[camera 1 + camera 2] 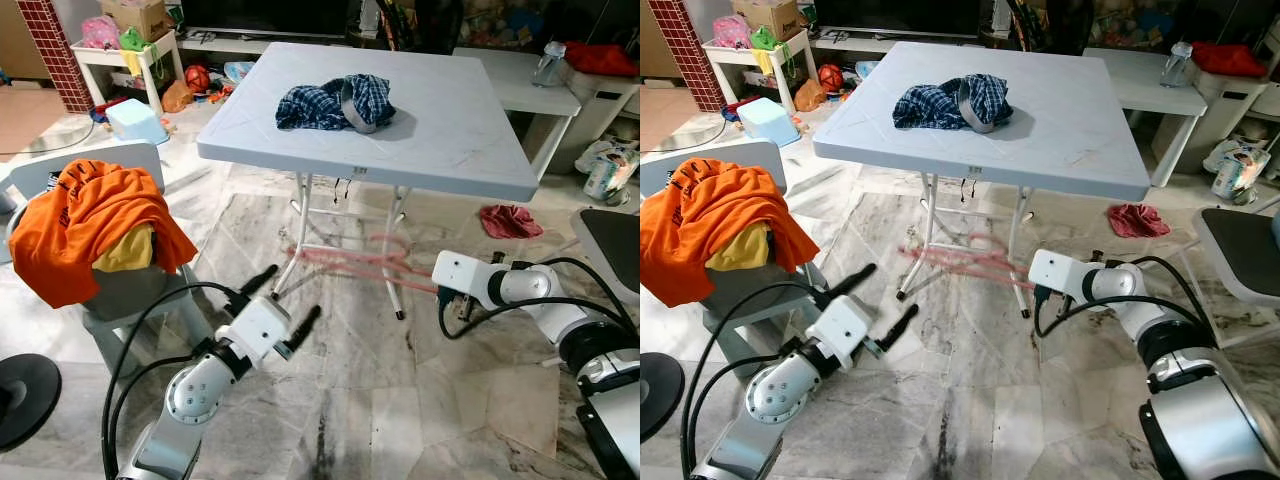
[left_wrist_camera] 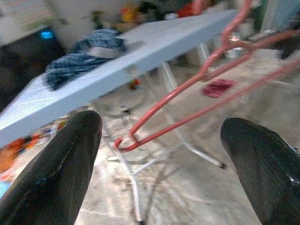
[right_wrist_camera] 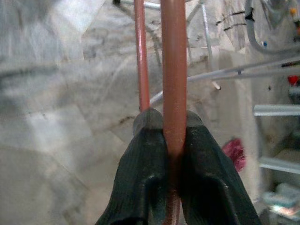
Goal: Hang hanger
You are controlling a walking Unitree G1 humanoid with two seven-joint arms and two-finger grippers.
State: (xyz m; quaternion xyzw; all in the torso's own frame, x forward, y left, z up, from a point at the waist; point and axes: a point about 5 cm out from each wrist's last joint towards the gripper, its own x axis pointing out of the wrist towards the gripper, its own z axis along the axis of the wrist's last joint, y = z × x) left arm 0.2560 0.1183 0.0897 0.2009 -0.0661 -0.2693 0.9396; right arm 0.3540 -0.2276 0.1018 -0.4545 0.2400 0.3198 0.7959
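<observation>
Hanger (image 1: 345,262) lies approx horizontal, pointing robot's left, clamped in right gripper (image 3: 168,123); left gripper (image 1: 283,296) wide open, empty

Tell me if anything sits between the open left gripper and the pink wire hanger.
Nothing visible does. The pink wire hanger, clamped in the right gripper, hangs in open air ahead of the left gripper, whose fingers are spread.

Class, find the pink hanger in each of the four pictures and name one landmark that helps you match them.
Left eye view: pink hanger low under the white table, blurred, leading to the right tool.
Right eye view: hanger beneath the table's front edge.
Left wrist view: hanger between the open left tool's fingers, apart from them.
Right wrist view: hanger rod clamped.
Shared landmark: the table's metal legs.
</observation>
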